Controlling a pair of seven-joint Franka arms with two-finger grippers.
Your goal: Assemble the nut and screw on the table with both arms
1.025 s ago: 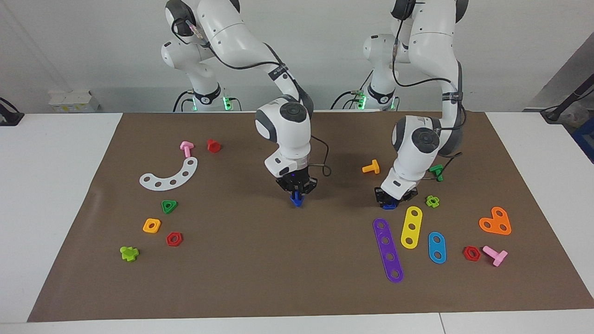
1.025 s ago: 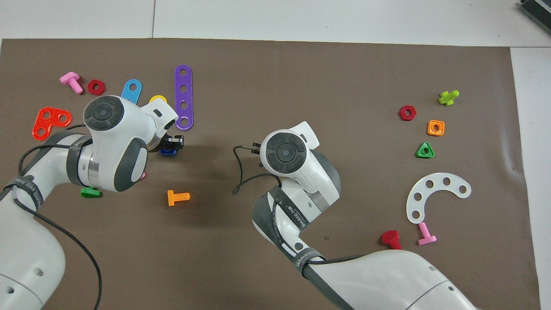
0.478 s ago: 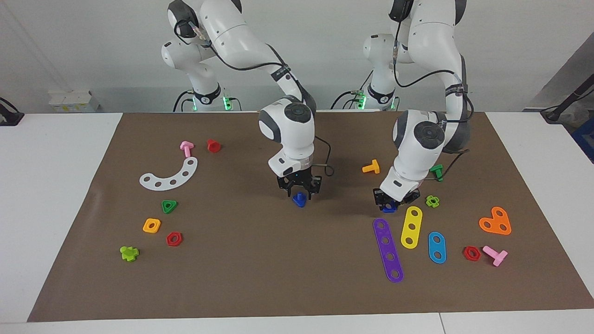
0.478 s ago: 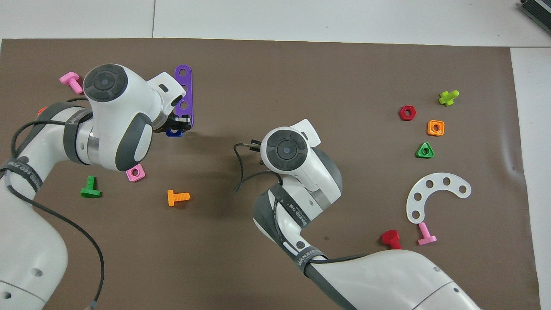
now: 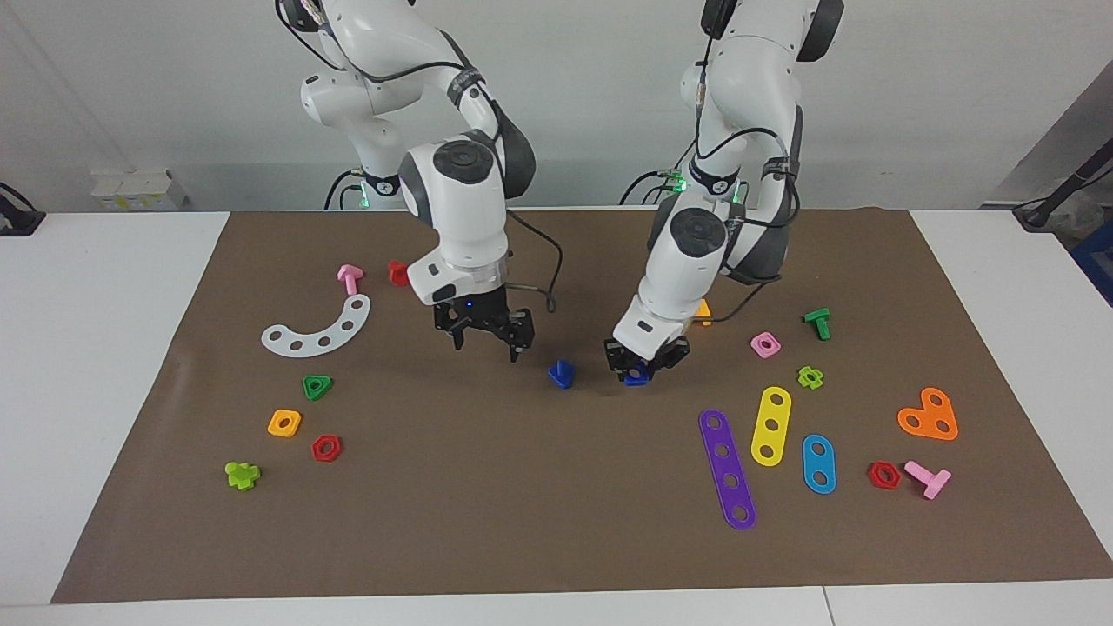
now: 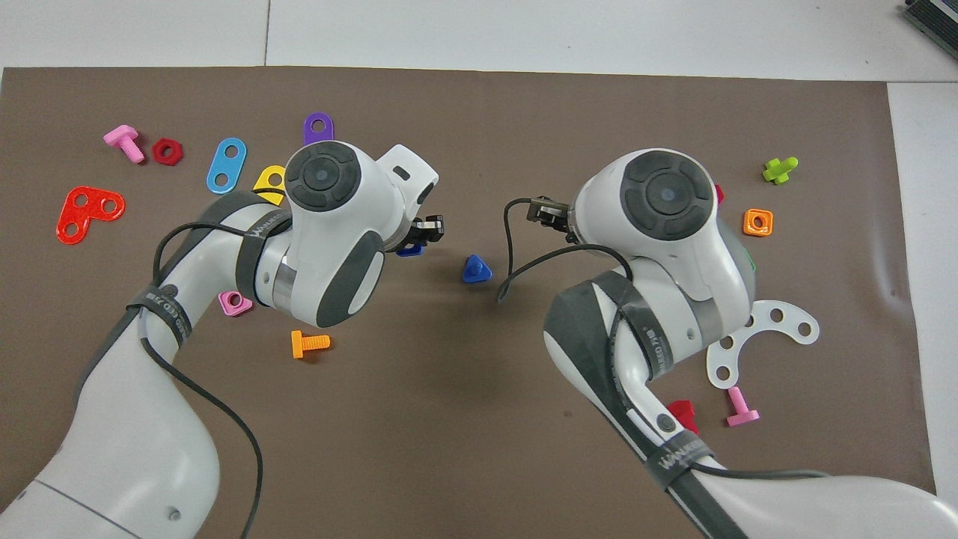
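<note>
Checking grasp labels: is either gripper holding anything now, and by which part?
The left gripper is shut on the small blue square plastic nut, apparently by its sides. The right gripper is open, empty; the blue plastic screw lies on the mat.

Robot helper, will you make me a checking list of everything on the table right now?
Surface: white table with a brown mat.
Job's things: blue screw standing alone on the mat; blue nut in the left gripper.
Clutter: purple strip, white curved piece, pink nut, orange bolt.
Grippers: left shut on the nut; right gripper open, empty, raised over the mat.
Cables: black cable on the right arm.
Surroundings: white box at the back, black stand and blue box off to the side.
</note>
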